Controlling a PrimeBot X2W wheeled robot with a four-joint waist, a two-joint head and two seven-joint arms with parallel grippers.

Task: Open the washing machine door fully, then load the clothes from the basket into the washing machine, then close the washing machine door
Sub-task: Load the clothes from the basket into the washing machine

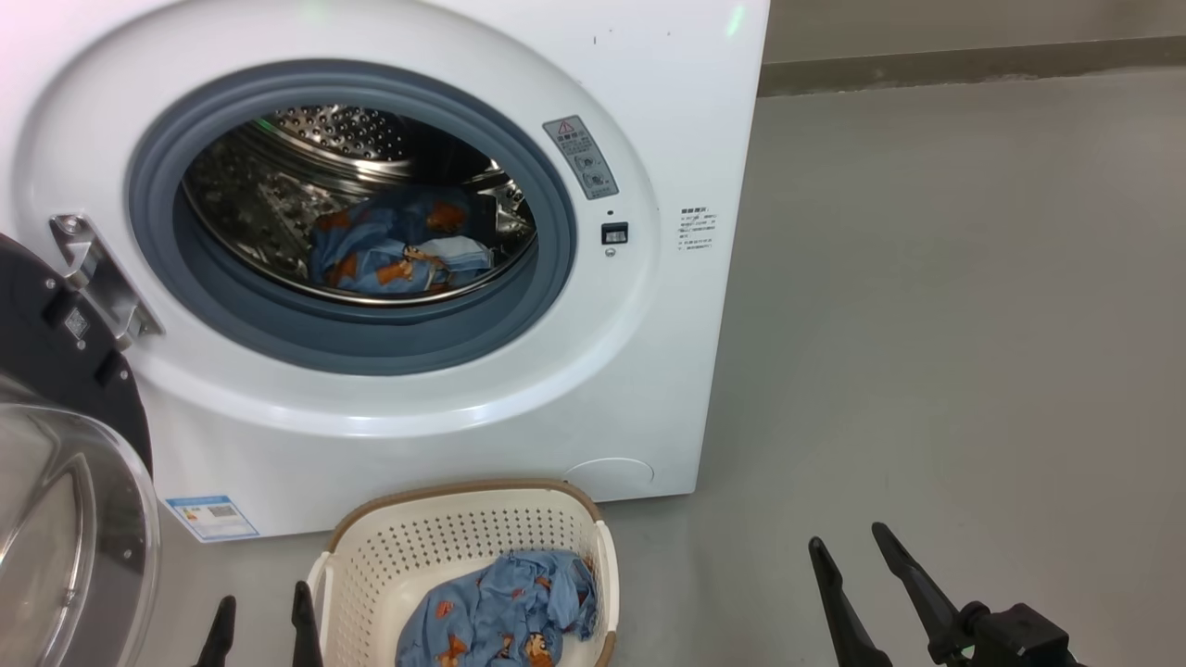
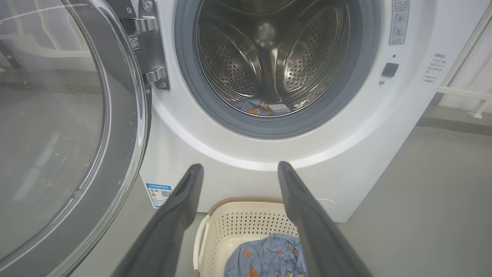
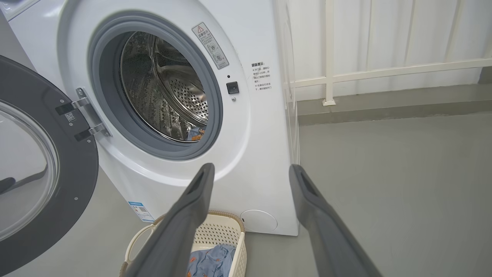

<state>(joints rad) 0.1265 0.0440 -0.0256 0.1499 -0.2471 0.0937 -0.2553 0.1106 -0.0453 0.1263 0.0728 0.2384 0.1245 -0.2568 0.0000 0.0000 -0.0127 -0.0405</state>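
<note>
A: How were the hands posed?
B: Left hand (image 1: pixel 264 595) low beside the basket (image 1: pixel 445 537), fingers apart, empty. Right hand (image 1: pixel 847 535) low over the floor (image 1: pixel 927 324), also apart, empty.
A: Counts?
B: One door (image 1: pixel 56 371) open at left, one washer (image 1: pixel 649 93), one basket before it, two heaps of clothes (image 1: pixel 505 616): one in the drum (image 1: pixel 343 139), one in the basket.

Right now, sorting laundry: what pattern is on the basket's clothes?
The clothes are light blue with orange-brown figures; head view.

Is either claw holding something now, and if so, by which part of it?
Nothing is held. The left claw and the right claw stand open and empty; clothes lie in the basket and in the washing machine.
</note>
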